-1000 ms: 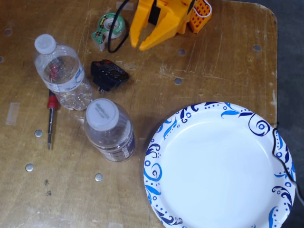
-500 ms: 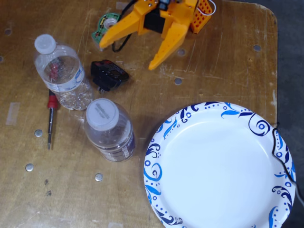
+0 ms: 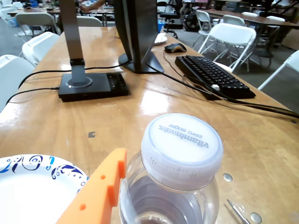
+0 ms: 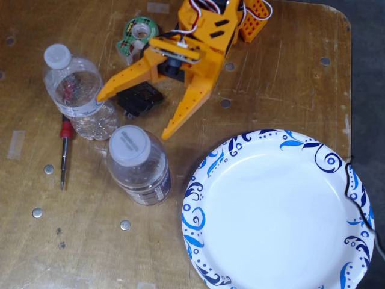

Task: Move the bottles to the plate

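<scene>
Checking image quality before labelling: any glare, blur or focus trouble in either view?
Wrist view: glare streak on the glossy wooden table; the wide clear bottle's white cap is sharp and legible. Fixed view: even, soft light; the orange gripper is slightly soft, no strong shadows.

Your claw [image 4: 135, 114] hangs spread wide above the desk [image 4: 271, 78], with bare wood between its tips and the vitaminwater bottle [image 4: 139, 165]. The slimmer bottle [image 4: 81, 99] crowds the left tip in the fixed view, a black adapter [image 4: 141, 96] lies under the fingers, and a screwdriver [image 4: 64, 150] lies left. The plate [image 4: 280, 211] sits just right of the wide bottle.
</scene>
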You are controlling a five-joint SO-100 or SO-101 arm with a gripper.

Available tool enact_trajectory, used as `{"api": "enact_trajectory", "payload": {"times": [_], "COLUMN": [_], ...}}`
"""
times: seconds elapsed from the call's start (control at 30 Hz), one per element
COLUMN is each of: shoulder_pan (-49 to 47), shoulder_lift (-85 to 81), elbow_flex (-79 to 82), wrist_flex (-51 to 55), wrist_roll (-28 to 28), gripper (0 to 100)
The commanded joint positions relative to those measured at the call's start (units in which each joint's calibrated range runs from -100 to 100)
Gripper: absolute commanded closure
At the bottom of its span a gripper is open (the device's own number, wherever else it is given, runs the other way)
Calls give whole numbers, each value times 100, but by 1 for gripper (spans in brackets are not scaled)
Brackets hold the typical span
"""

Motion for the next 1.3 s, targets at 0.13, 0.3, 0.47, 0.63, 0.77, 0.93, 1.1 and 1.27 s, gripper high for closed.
{"api": "enact_trajectory", "payload": {"times": [0.13,0.3,0.47,0.63,0.77,0.93,1.1,1.27], "shoulder_pan": [-23,-110,-99,-34,-13,-13,-13,-13], "shoulder_lift": [521,934,1271,1473,1608,1811,1962,2038], "elbow_flex": [-566,-971,-1322,-1503,-1638,-1791,-1809,-1746], "wrist_flex": [-432,-441,-441,-441,-450,-450,-450,-745], "wrist_roll": [-36,-46,-150,-150,-140,-145,-145,-150], "gripper": [60,60,60,60,57,56,56,57]}}
